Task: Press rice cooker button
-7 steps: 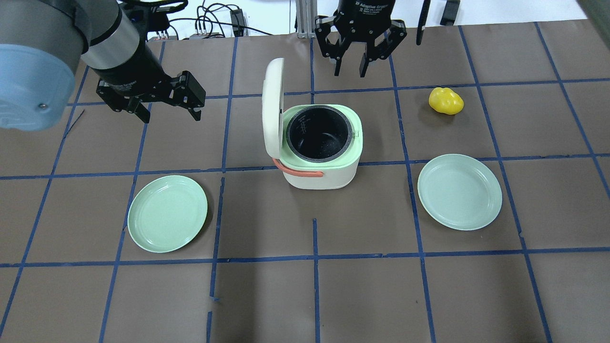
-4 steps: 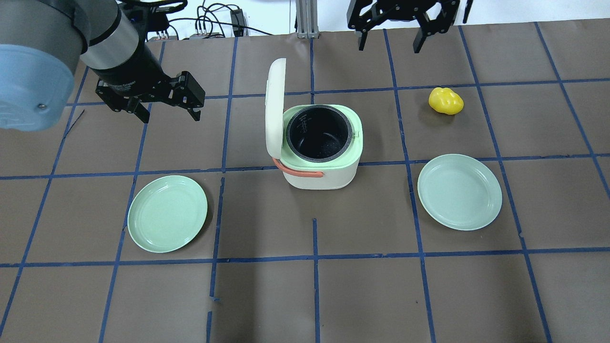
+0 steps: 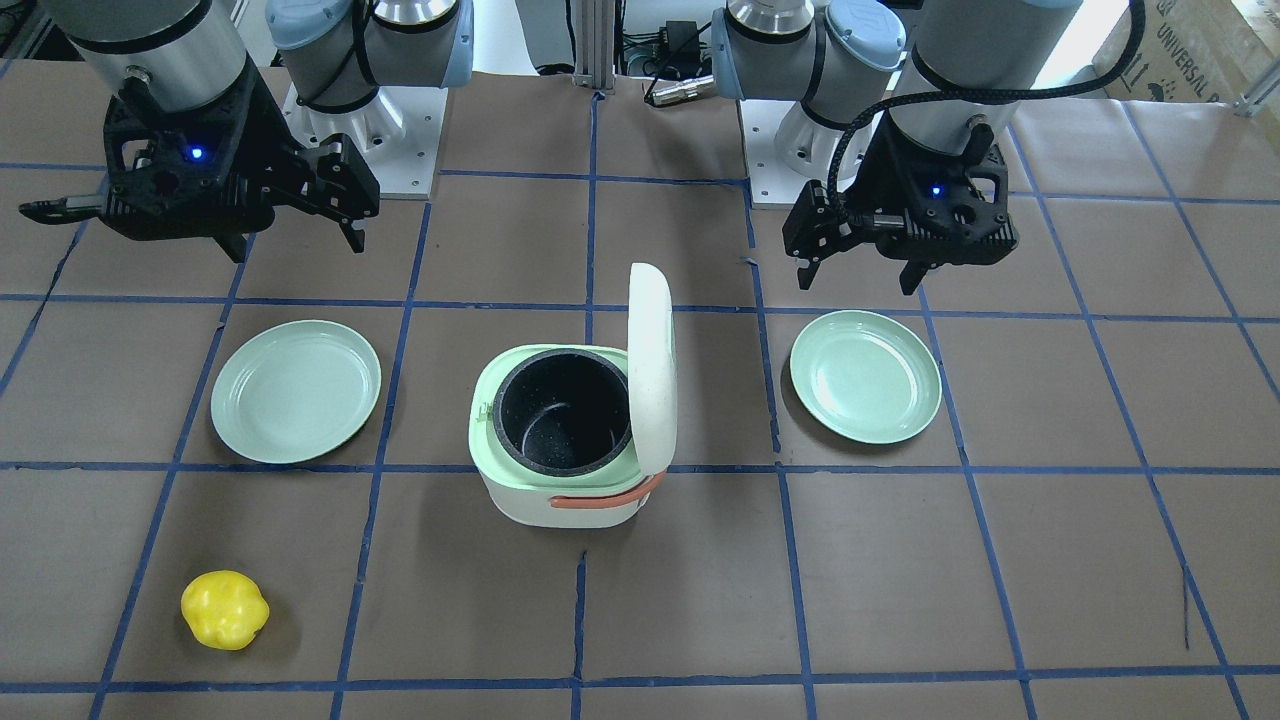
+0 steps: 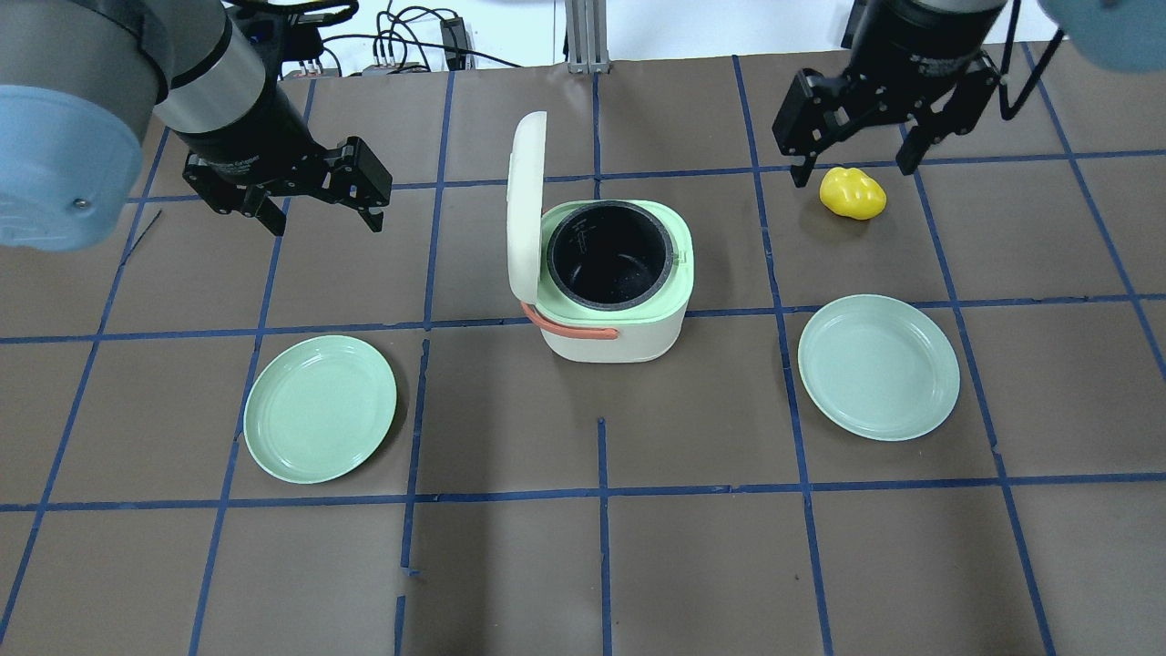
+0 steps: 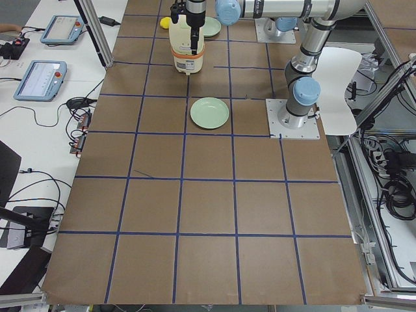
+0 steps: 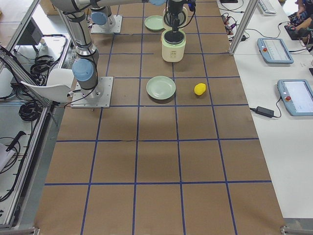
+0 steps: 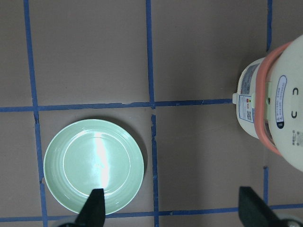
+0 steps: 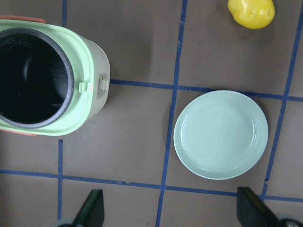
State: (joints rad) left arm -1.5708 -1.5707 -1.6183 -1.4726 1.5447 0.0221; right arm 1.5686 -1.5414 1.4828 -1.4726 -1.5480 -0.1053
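The white rice cooker (image 4: 615, 310) with a green rim stands mid-table. Its lid (image 4: 524, 200) is upright and open, and the black pot inside looks empty. It also shows in the front view (image 3: 560, 495), the left wrist view (image 7: 272, 111) and the right wrist view (image 8: 92, 90). A small green latch tab (image 8: 84, 86) sits on the rim. My left gripper (image 4: 325, 219) is open and empty, hovering to the cooker's far left. My right gripper (image 4: 854, 173) is open and empty, hovering at the right near the right green plate.
A green plate (image 4: 319, 408) lies at the front left of the cooker. A second green plate (image 4: 879, 366) lies at the front right. Cables run along the table's far edge. Blue tape lines grid the brown table cover.
My right gripper has swung from behind the cooker to the right and now hangs near the right green plate. The left arm and the cooker have not moved.
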